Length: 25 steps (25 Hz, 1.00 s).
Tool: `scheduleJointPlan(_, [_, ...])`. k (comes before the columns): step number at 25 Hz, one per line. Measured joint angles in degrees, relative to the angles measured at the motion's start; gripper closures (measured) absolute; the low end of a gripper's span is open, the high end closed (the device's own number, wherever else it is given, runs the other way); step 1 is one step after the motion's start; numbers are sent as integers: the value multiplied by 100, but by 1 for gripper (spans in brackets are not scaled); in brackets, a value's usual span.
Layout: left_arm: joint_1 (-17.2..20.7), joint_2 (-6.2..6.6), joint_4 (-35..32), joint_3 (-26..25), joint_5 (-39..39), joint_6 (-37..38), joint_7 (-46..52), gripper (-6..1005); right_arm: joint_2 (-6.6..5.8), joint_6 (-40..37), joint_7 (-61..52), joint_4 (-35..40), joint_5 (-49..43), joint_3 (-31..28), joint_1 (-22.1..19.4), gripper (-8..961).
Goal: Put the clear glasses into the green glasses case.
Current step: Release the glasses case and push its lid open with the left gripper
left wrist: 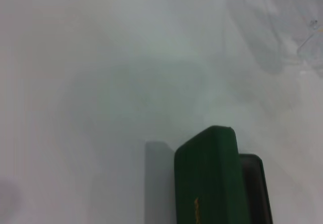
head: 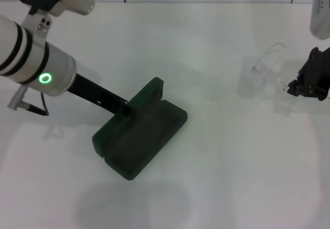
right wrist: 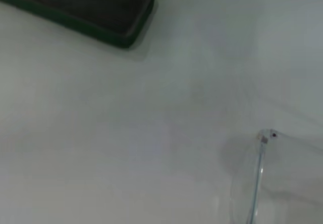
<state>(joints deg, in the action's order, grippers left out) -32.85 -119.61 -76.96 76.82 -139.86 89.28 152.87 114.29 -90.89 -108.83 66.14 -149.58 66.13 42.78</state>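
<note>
Clear glasses (head: 268,69): transparent plastic, far right above white bench (head: 216,187), right end effector (head: 299,87) clenched on frame. Green glasses case (head: 142,131): flat, rounded, hinged open, centre; left end effector (head: 125,108) at lid, grip unclear.

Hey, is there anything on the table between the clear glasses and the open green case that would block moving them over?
Nothing visible does. The white table is bare between the clear glasses by the right gripper and the green glasses case, held open by the left gripper.

Soft even light, hazy wrist views
</note>
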Motion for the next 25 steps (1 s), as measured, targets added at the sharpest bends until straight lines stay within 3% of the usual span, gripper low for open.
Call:
scheduleJointPlan(7, [-61, 17, -214, 163, -120, 123, -18, 673, -8, -31, 121, 53, 0, -443, -8, 904])
scheduleJointPlan(14, [-94, 12, -278, 307, -296, 151, -6, 909, -5, -52, 219, 66, 33, -513, -123, 904])
scheduleJointPlan(21, [-98, 10, -425, 286, -306, 158, 25, 999, 11, -98, 238, 75, 44, -515, -167, 904])
scheduleJointPlan(25, [-99, -2, -479, 328, -277, 170, -3, 881, 15, -104, 239, 75, 50, -514, -166, 904])
